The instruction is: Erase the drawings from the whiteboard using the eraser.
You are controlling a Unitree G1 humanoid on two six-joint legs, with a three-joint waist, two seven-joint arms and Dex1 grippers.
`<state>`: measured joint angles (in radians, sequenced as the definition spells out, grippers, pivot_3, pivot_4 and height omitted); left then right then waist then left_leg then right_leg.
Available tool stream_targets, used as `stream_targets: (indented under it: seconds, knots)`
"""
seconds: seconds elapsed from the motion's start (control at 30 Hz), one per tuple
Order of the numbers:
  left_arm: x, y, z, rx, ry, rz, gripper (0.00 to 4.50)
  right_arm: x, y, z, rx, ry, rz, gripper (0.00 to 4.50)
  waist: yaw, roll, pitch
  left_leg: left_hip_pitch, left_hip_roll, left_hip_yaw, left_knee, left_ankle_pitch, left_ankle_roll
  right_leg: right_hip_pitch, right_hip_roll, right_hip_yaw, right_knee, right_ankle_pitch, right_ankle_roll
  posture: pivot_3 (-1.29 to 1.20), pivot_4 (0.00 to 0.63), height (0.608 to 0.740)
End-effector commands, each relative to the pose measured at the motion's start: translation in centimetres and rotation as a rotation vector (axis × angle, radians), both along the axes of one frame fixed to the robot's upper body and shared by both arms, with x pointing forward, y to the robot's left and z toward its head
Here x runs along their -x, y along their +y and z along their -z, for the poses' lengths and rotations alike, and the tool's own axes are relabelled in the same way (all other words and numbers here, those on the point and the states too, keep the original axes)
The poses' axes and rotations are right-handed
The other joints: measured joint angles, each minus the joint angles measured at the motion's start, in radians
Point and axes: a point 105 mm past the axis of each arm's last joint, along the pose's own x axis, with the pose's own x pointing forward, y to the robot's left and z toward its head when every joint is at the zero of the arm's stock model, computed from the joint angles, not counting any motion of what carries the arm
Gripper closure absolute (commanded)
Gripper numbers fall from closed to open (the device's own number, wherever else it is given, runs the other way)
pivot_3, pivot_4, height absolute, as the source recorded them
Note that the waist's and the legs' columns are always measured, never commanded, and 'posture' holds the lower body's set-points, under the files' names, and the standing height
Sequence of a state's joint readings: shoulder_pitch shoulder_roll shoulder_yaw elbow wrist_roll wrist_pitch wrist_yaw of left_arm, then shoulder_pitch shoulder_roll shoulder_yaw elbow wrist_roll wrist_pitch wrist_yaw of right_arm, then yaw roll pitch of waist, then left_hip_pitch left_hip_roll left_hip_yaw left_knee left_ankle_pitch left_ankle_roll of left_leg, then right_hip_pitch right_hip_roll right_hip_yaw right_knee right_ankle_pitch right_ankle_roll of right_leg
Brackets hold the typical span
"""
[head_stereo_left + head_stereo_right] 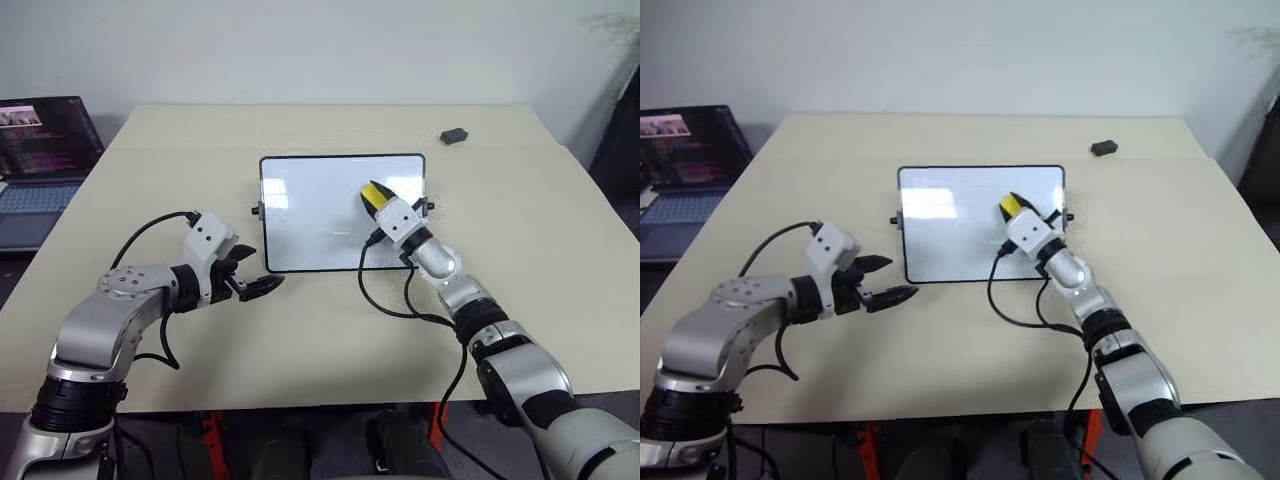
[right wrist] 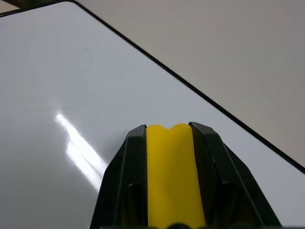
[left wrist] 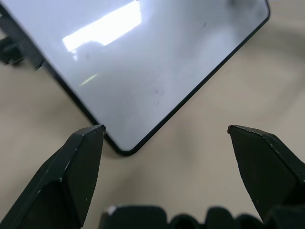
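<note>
The eraser (image 2: 171, 176) is clamped between the two black fingers of the right gripper (image 1: 377, 198), its yellow body sticking out past the fingertips. In the head views it sits over the right part of the whiteboard (image 1: 310, 215), close to the board's right edge; whether it presses on the surface or hovers just above cannot be told. The whiteboard lies flat near the middle of the table (image 1: 300, 350), its thin black frame and a small side knob plain to see. Its white face looks clean around the eraser in the right wrist view — no clear marker strokes show there, only glare and a few tiny specks.

The left gripper (image 1: 250, 279) hangs just off the board's near left corner, its fingers (image 3: 81, 162) spread wide and holding nothing — the corner shows between them in the left wrist view.

Further out, a small dark grey object (image 1: 455, 134) rests near the far right of the table, and an open laptop (image 1: 40, 160) stands off the table's left side.
</note>
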<state>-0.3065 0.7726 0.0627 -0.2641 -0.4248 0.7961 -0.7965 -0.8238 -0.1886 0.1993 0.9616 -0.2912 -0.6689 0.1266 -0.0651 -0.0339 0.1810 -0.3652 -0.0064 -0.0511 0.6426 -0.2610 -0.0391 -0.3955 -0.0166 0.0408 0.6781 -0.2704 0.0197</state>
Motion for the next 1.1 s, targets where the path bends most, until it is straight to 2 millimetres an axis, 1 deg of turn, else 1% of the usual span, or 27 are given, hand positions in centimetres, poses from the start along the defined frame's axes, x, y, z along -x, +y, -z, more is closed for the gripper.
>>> stream_targets:
  seconds: [0.03,0.13,0.2,0.23,0.33,0.43,0.5,0.53,0.57,0.63,0.73,0.8,0.87,0.97,1.03,1.07,1.1]
  knots:
    - [0.0,-0.1,-1.1,-0.015,-0.046,0.017,0.00,1.2,0.4,3.6,0.042,0.095,-0.035,3.52,0.000,0.000,0.000,0.001,0.000,-0.001,0.000,0.000,0.000,0.002,0.000,-0.001,0.000,0.000,0.000,0.00,0.150,0.740]
    - [0.0,-0.2,-1.1,-0.015,-0.047,0.021,0.00,2.2,1.0,5.4,0.083,0.134,-0.076,3.52,-0.002,0.000,0.000,0.004,0.000,-0.001,0.001,0.000,0.000,0.005,0.001,-0.001,0.000,0.000,0.000,0.00,0.150,0.740]
    - [-0.1,-0.2,-1.2,-0.015,-0.049,0.024,0.00,3.3,1.8,6.8,0.131,0.164,-0.129,3.52,-0.001,0.000,0.000,0.007,0.000,-0.001,0.001,0.000,0.000,0.007,0.001,0.000,0.000,0.000,0.001,0.00,0.150,0.740]
    - [-0.1,-0.3,-1.2,-0.015,-0.050,0.025,0.00,3.7,2.1,7.3,0.152,0.175,-0.150,3.52,-0.001,-0.001,0.000,0.007,0.000,-0.001,0.002,0.000,0.000,0.008,0.001,0.000,0.000,-0.002,0.004,0.00,0.150,0.740]
    - [-0.2,-0.3,-1.3,-0.015,-0.052,0.027,0.00,4.8,2.8,8.3,0.213,0.192,-0.213,3.52,-0.002,-0.001,-0.001,0.008,0.000,-0.001,0.002,0.001,0.001,0.008,0.001,0.000,0.000,-0.003,0.004,0.00,0.150,0.740]
    - [-0.2,-0.3,-1.3,-0.016,-0.052,0.029,0.00,5.3,3.1,8.4,0.274,0.180,-0.255,3.52,-0.001,-0.001,0.000,0.008,0.001,-0.001,0.002,0.001,0.000,0.008,0.001,0.000,0.000,-0.002,0.004,0.00,0.150,0.740]
    - [-0.3,-0.3,-1.3,-0.016,-0.052,0.028,0.00,5.4,3.5,7.4,0.277,0.147,-0.278,3.53,0.000,-0.001,0.000,0.007,0.000,-0.001,0.002,0.001,0.000,0.008,0.001,0.000,0.000,-0.002,0.004,0.00,0.150,0.740]
    - [-0.2,-0.3,-1.3,-0.016,-0.051,0.028,0.00,5.4,3.7,6.4,0.254,0.116,-0.291,3.53,0.000,-0.001,0.000,0.007,0.000,-0.002,0.001,0.000,0.000,0.007,0.001,-0.001,0.000,-0.002,0.004,0.00,0.150,0.740]
    - [-0.2,-0.3,-1.3,-0.017,-0.051,0.027,0.00,5.5,3.9,5.2,0.228,0.084,-0.305,3.53,0.000,-0.001,0.000,0.006,0.000,-0.002,0.001,0.000,0.000,0.007,0.001,-0.001,0.000,-0.002,0.004,0.00,0.150,0.740]
    - [-0.2,-0.2,-1.2,-0.018,-0.050,0.024,0.00,5.9,4.0,2.1,0.141,-0.002,-0.332,3.53,0.002,0.000,0.000,0.003,0.000,-0.003,0.001,0.000,0.000,0.005,0.001,-0.001,-0.001,-0.002,0.003,0.00,0.150,0.740]
    - [-0.1,0.0,-1.1,-0.019,-0.048,0.020,0.00,6.4,3.9,-2.1,0.052,-0.126,-0.347,3.53,0.003,0.000,0.001,-0.001,0.000,-0.003,0.001,0.000,0.000,0.000,0.001,-0.001,0.000,0.000,0.000,0.00,0.150,0.740]
    - [-0.1,0.0,-1.1,-0.019,-0.047,0.019,0.00,6.2,3.7,-3.8,0.018,-0.169,-0.323,3.53,0.004,0.000,0.001,-0.003,0.000,-0.003,0.001,0.000,0.000,-0.001,0.001,-0.002,0.000,0.000,0.000,0.00,0.150,0.740]
    - [-0.1,-0.1,-1.0,-0.018,-0.045,0.020,0.00,4.9,3.6,-4.7,0.015,-0.177,-0.257,3.53,0.005,0.000,0.001,-0.003,0.000,-0.003,0.000,0.000,0.000,-0.001,0.001,-0.002,-0.001,0.000,0.000,0.00,0.150,0.740]
    - [-0.1,-0.2,-1.0,-0.017,-0.042,0.023,0.00,2.7,3.7,-5.2,0.013,-0.138,-0.172,3.53,0.007,0.000,0.001,-0.002,0.000,-0.003,0.000,0.000,0.000,-0.001,0.001,-0.002,0.000,0.000,0.000,0.00,0.150,0.740]
    - [-0.1,-0.2,-0.9,-0.018,-0.042,0.025,0.00,0.9,4.4,-5.4,0.010,-0.087,-0.119,3.53,0.006,0.000,0.001,-0.002,0.000,-0.002,0.000,0.000,0.000,-0.001,0.001,-0.002,0.000,0.000,0.000,0.00,0.150,0.740]
    - [-0.1,-0.2,-1.0,-0.018,-0.041,0.026,0.00,0.5,4.6,-5.5,0.010,-0.076,-0.106,3.53,0.005,0.000,0.001,-0.002,0.000,-0.002,0.000,0.000,0.000,-0.001,0.001,-0.002,0.000,0.000,0.000,0.00,0.150,0.740]
    - [-0.1,-0.2,-1.0,-0.019,-0.041,0.026,0.00,0.1,5.1,-5.1,0.021,-0.056,-0.101,3.53,0.005,0.000,0.001,-0.002,0.000,-0.002,0.000,0.000,0.000,-0.002,0.001,-0.001,0.000,0.000,0.000,0.00,0.150,0.740]
